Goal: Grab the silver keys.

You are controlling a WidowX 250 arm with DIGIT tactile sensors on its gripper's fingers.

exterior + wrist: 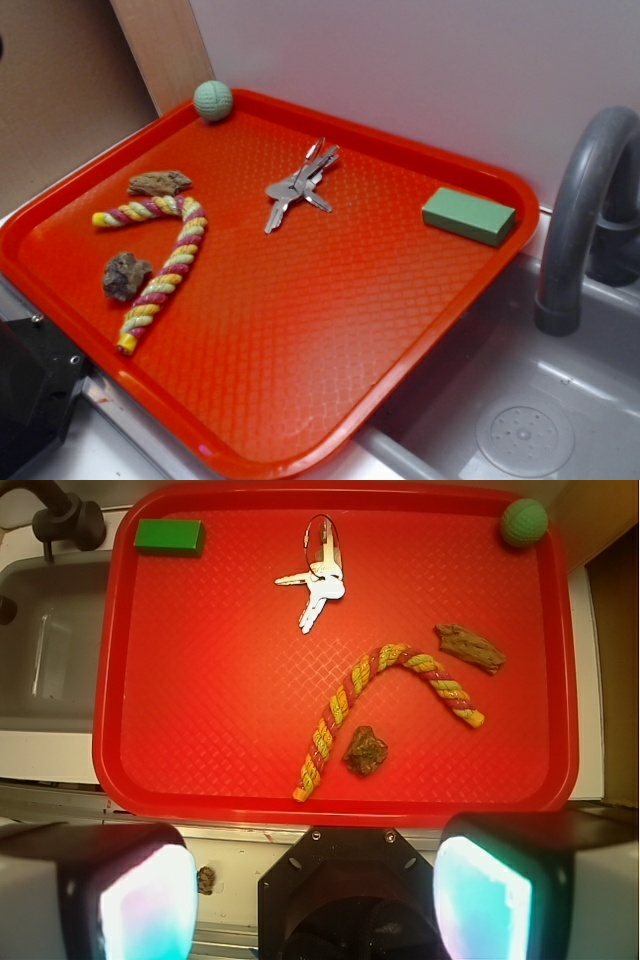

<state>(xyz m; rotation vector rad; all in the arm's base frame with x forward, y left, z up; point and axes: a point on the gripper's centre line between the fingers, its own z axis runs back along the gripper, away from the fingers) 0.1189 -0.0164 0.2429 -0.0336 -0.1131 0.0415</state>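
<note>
Gripper [315, 900] open, empty, off the tray's [200, 780] 6 o'clock edge; keys [318, 585] at 12 o'clock, flat and thin, so risk is pads skating over them or snagging 1 key and dragging the bunch.

On the tray [470, 300] you find, in the exterior view, the silver keys [298, 186] at centre rear, the block [468, 215] to their right, the ball [213, 100] in the rear-left corner, and the rope [165, 258] left of the keys, between two rocks [159, 183] [124, 275], with the sink [520, 420] beside the tray's right edge.
</note>
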